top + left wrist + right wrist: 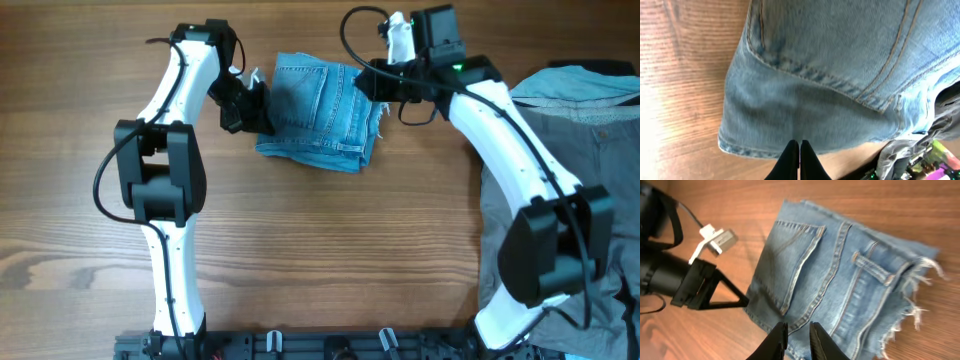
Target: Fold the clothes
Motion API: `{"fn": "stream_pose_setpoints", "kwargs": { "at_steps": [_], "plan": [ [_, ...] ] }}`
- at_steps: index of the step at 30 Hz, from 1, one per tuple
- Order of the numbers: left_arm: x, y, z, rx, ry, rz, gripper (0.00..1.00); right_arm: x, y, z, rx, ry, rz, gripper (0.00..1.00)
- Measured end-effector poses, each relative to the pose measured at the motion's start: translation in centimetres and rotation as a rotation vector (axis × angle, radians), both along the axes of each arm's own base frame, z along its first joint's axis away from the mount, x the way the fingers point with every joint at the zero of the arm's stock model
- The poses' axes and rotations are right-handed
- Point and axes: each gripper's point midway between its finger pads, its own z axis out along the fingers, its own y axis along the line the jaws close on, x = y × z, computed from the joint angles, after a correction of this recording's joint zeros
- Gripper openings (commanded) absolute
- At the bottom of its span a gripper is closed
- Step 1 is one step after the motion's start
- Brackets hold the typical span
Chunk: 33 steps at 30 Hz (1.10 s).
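- The jeans (318, 115) lie folded into a compact, roughly square bundle on the wooden table (330, 250), toward its far edge and between the two arms.
- A stitched back pocket (790, 260) faces up on top of the bundle. The frayed hem (912, 310) sticks out along the side nearest the right arm.
- The left gripper (799, 150) is clenched, its two black fingers pressed tip to tip with no cloth visible between them. The tips sit right at the left edge of the denim — touching it or just beside it.
- The right gripper (797, 332) hovers over the opposite side of the bundle. Its fingers are parted by a narrow gap — denim shows through it — and nothing is seen pinched.
- Grey trousers (570, 150) are spread loosely over the right side of the table, under and beside the right arm and well apart from the jeans.
- A pale blue garment (575, 78) shows at the far end of that pile.
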Motion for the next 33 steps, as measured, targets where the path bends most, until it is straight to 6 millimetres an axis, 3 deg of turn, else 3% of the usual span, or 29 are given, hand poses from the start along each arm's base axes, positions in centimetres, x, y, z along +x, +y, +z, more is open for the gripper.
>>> {"fn": "stream_pose_setpoints", "kwargs": {
  "at_steps": [2,6,9,12,14,15,16,17,18,21,22,23,26,27,30,33],
  "plan": [
    [-0.2,0.1,-0.2,0.029,0.003,-0.005,0.04,0.2,-0.5,-0.2,-0.023,0.0,-0.026,0.2],
    [-0.9,0.6,-2.8,0.086,0.037,0.101,0.04,0.6,-0.7,-0.2,-0.031,-0.011,-0.043,0.2],
    [0.0,0.6,-3.4,0.069,-0.006,0.207,0.04,1.0,-1.1,-0.2,-0.05,-0.026,-0.06,0.2],
    [2.9,1.5,-3.7,0.058,-0.088,0.315,0.04,1.8,-1.1,0.3,-0.051,-0.068,-0.068,0.22],
    [7.1,3.4,-3.1,0.034,-0.227,0.387,0.06,2.1,-1.1,0.7,-0.051,-0.093,-0.064,0.23],
    [8.2,4.2,-2.9,0.035,-0.258,0.407,0.11,2.4,-1.0,0.9,-0.05,-0.111,-0.061,0.23],
    [10.6,8.1,-2.4,0.046,-0.313,0.493,0.2,2.6,-1.0,1.1,-0.053,-0.125,-0.058,0.24],
    [11.7,11.0,-1.5,0.035,-0.325,0.555,0.27,2.7,-1.0,1.1,-0.057,-0.135,-0.052,0.26],
    [12.2,12.2,-0.9,0.031,-0.336,0.575,0.35,2.6,-1.0,1.1,-0.06,-0.132,-0.05,0.27],
    [12.6,14.1,4.4,-0.072,-0.323,0.617,0.65,2.0,-1.2,0.5,-0.074,-0.101,-0.041,0.27],
    [11.8,13.6,5.8,-0.103,-0.306,0.6,0.85,1.7,-1.2,0.1,-0.081,-0.086,-0.035,0.27],
    [10.8,13.0,6.7,-0.118,-0.279,0.579,0.89,1.6,-1.2,-0.1,-0.084,-0.078,-0.033,0.27],
    [7.6,9.5,8.1,-0.15,-0.182,0.489,0.94,1.3,-1.0,-2.2,-0.096,-0.033,-0.003,0.27],
    [6.6,8.0,8.0,-0.155,-0.146,0.45,1.0,1.3,-0.8,-3.5,-0.098,-0.009,0.015,0.27],
    [4.8,3.9,7.3,-0.155,-0.093,0.355,1.0,0.8,0.0,-6.8,-0.088,0.056,0.076,0.27],
    [3.0,0.2,4.7,-0.106,-0.029,0.308,1.0,0.3,0.5,-10.6,-0.087,0.129,0.115,0.26]
  ]
}}
